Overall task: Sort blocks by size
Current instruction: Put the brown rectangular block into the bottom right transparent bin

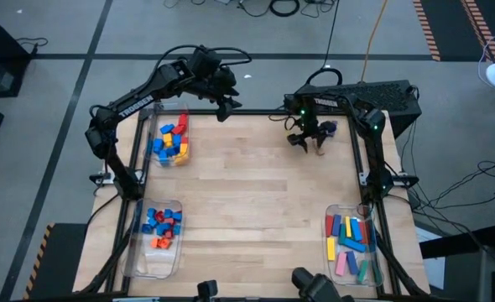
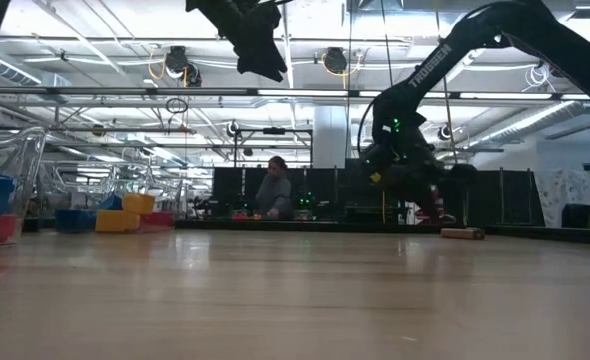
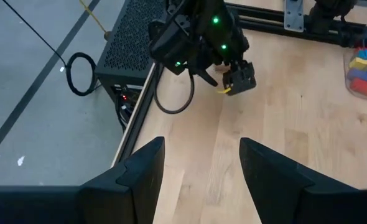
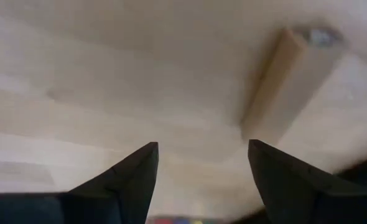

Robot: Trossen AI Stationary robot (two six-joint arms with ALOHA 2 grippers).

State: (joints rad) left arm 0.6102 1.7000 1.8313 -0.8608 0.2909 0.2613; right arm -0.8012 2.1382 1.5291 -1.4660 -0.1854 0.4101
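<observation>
Right wrist view: the right gripper [image 4: 202,177] is seen low over the table [image 4: 109,81], fingers spread and empty, a tan wooden bar [image 4: 289,81] lying just ahead.

The bar is laid flat near the table's far right corner, its long axis slanted across the gripper's line, so the wrist would likely need turning. The left gripper [image 3: 199,171] is held raised over the far left, open and empty. The blocks [image 1: 170,141] are kept sorted in clear bins [image 1: 183,157].
</observation>
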